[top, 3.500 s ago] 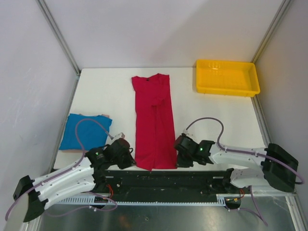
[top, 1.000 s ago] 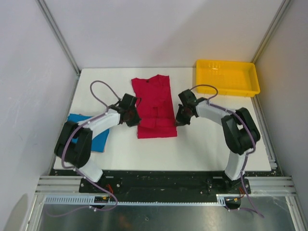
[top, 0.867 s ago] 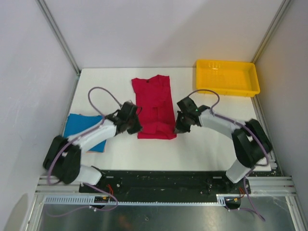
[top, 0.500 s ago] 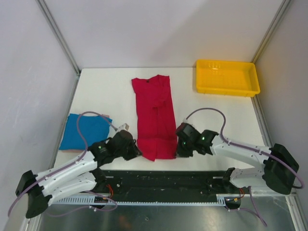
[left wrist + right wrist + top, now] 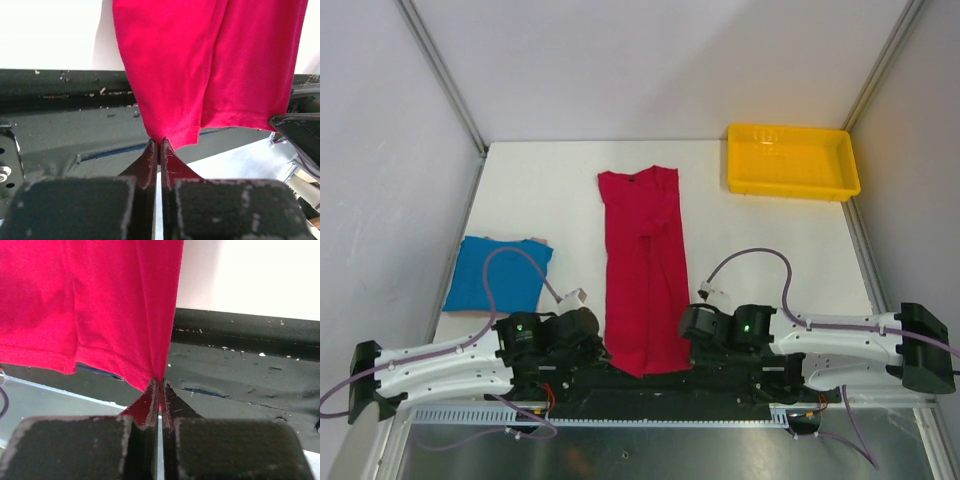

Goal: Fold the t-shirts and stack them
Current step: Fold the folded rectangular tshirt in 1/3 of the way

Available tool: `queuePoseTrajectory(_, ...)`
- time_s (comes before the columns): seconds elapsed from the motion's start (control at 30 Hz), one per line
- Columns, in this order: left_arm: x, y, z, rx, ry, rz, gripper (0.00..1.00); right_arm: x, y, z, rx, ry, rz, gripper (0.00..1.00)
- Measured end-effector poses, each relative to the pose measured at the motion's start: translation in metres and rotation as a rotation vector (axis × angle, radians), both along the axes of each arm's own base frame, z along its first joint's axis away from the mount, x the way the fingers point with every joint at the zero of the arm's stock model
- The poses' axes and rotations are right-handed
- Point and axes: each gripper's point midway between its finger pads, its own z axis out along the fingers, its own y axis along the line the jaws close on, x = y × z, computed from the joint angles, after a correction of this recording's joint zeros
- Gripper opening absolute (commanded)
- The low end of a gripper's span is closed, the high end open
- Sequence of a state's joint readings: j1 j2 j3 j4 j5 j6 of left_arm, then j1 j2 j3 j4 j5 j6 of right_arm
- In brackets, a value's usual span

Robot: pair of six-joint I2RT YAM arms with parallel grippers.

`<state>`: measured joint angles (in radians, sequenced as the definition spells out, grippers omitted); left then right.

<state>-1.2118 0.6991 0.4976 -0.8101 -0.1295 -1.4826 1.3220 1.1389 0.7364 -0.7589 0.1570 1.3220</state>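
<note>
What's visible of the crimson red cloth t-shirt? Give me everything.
The crimson red cloth t-shirt is soft, matte fabric, folded lengthwise into a long narrow strip with its side flaps meeting down the middle. It lies on the white table, collar at the far end, stitched hem hanging past the near edge over the black base rail. The left gripper pinches its left hem corner, the right gripper its right one.

White arms — black joints, purple cables

Bright, even light with soft shadows. In the wrist views the white surface is overexposed, the red t-shirt sharp, the bottom edge blurred.
</note>
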Motion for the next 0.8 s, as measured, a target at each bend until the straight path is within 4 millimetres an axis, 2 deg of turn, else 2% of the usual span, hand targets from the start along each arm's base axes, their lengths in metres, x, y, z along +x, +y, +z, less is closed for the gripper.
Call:
queuePoseTrajectory(0.1, -0.007, 0.002, -0.002, 0.012, 0.023, 0.003, 0.00, -0.003, -0.003, -0.003, -0.015, 0.006, -0.006, 0.00)
queuePoseTrajectory(0.17, -0.006, 0.005, -0.004, 0.023, 0.018, 0.016, 0.00, 0.001, -0.004, -0.003, -0.016, 0.004, -0.022, 0.00)
queuePoseTrajectory(0.3, 0.008, 0.010, 0.004, 0.042, -0.024, 0.058, 0.00, 0.027, -0.010, 0.002, -0.022, -0.015, -0.078, 0.00)
queuePoseTrajectory(0.43, 0.047, 0.008, 0.032, 0.054, -0.099, 0.135, 0.00, 0.075, -0.005, 0.028, 0.005, -0.077, -0.139, 0.00)
queuePoseTrajectory(0.57, 0.096, 0.009, 0.055, 0.097, -0.185, 0.183, 0.00, 0.134, 0.004, 0.052, 0.020, -0.154, -0.174, 0.00)
queuePoseTrajectory(0.67, 0.127, 0.013, 0.056, 0.148, -0.219, 0.195, 0.00, 0.169, 0.005, 0.055, 0.015, -0.186, -0.192, 0.00)
queuePoseTrajectory(0.8, 0.164, 0.013, 0.049, 0.224, -0.237, 0.179, 0.00, 0.210, 0.001, 0.047, -0.004, -0.198, -0.212, 0.00)
